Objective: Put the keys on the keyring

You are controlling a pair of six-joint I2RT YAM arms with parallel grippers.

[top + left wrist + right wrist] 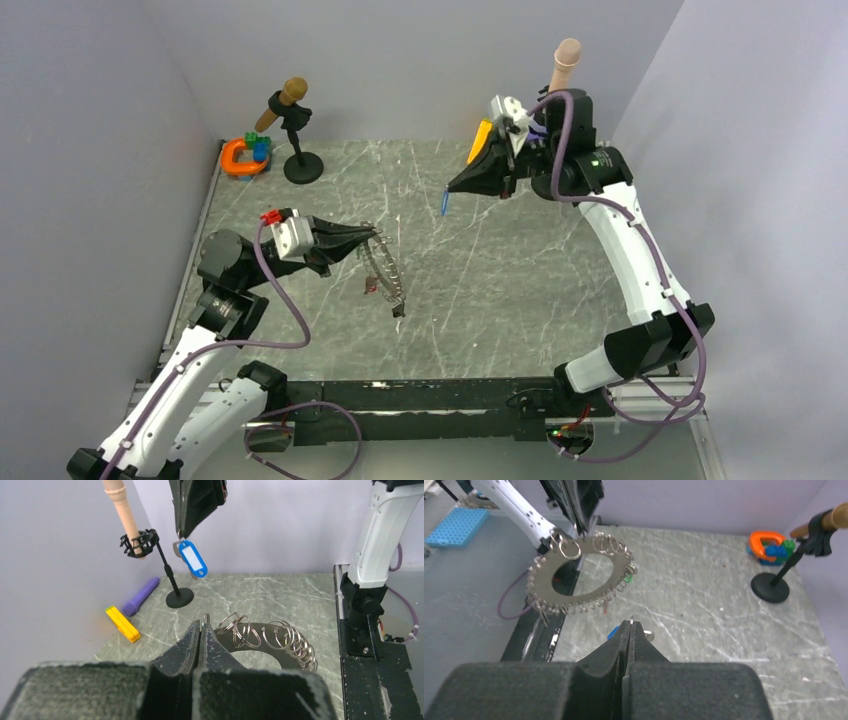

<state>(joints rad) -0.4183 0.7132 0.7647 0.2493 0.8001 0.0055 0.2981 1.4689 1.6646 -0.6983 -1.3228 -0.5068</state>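
Right now the left hand (201, 629) is pinched together on one of the small wire loops at the rim of the keyring (543, 577), holding it clear of the surface (500, 290), left of the middle. The ring hangs tilted from that single loop, and a green-headed key (626, 578) and a red one (372, 287) seem to dangle from its fringe already.

Farther off, just right of the middle, the right hand (631, 628) is also clamped shut, holding the little split ring of the blue-tagged key (193, 560). The tag swings free beneath the fingertips, well apart from the keyring.

The likely trouble is in bringing the two together. The keyring is held at one point only, so a nudge from the key could swing or twist it and the target loop would turn away. The blue tag dangles loosely, so it may catch on neighbouring loops. Both grips are thin pinches on wire — a sideways push could pull either piece out, dropping it to the surface.
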